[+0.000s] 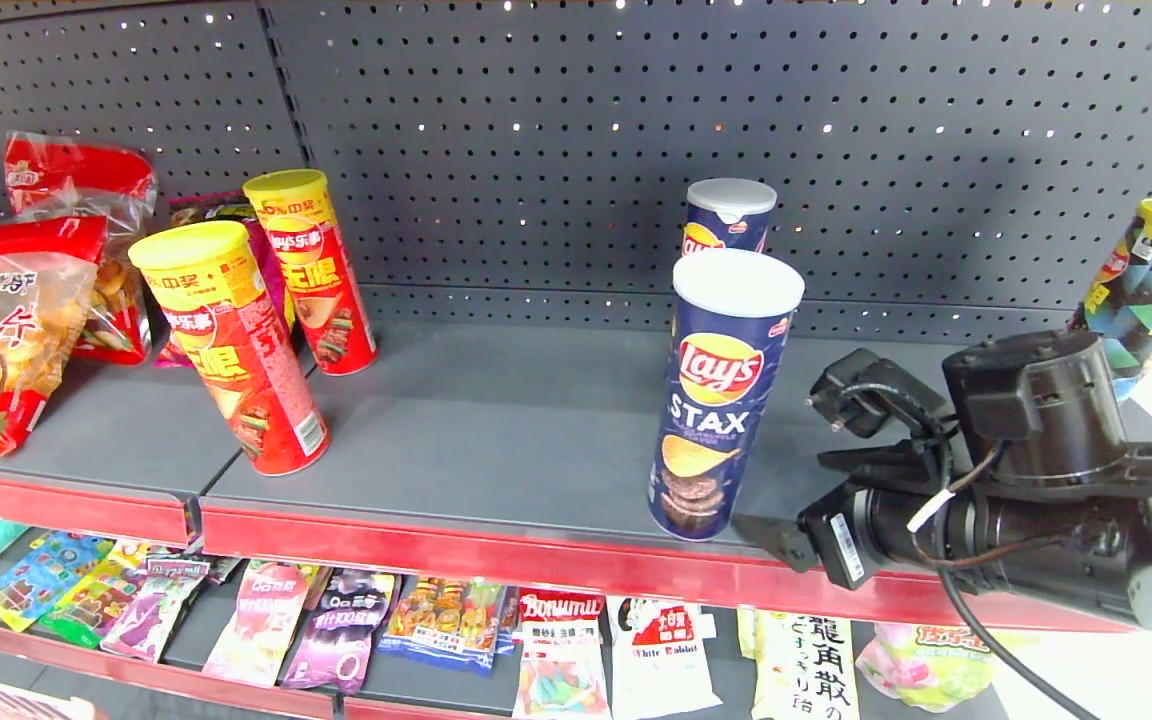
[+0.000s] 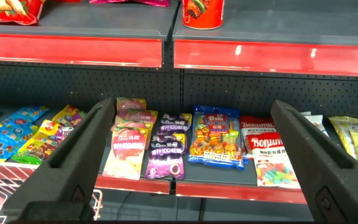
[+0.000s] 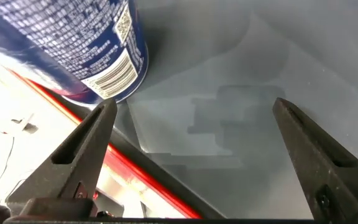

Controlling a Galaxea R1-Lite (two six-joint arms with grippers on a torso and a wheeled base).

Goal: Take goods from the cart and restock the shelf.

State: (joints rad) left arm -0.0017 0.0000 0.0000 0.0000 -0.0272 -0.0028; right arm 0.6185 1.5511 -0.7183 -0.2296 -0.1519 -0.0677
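Right gripper (image 3: pixel 192 104): jaws spread wide with nothing between them but bare grey shelf board (image 1: pixel 496 430). It sits low at the shelf's front edge, right of centre in the head view. Just beside one finger (image 3: pixel 86 155) stands the front blue can (image 1: pixel 721 400), outside the jaws; cannot tell if they touch. The can is upright with its white lid on, contents unseen, and its base sits just behind the red front lip (image 1: pixel 496 555). A second blue can (image 1: pixel 726 215), also lidded, stands behind it near the pegboard back (image 1: pixel 636 130). Left gripper (image 2: pixel 192 104): jaws also wide apart and holding nothing, level with the lower shelf and facing its row of candy bags (image 2: pixel 166 146). Toward the left of the head view are two red cans, both with yellow lids: the front one (image 1: pixel 236 350) near the lip, the rear one (image 1: pixel 311 270) behind it. Beyond them at the far left are snack bags (image 1: pixel 16 330), their clear fronts showing the food inside. A patterned can (image 1: pixel 1151 280) with a yellow lid stands at the right edge. Open board lies between the red cans and the blue cans, from the lip to the back wall.
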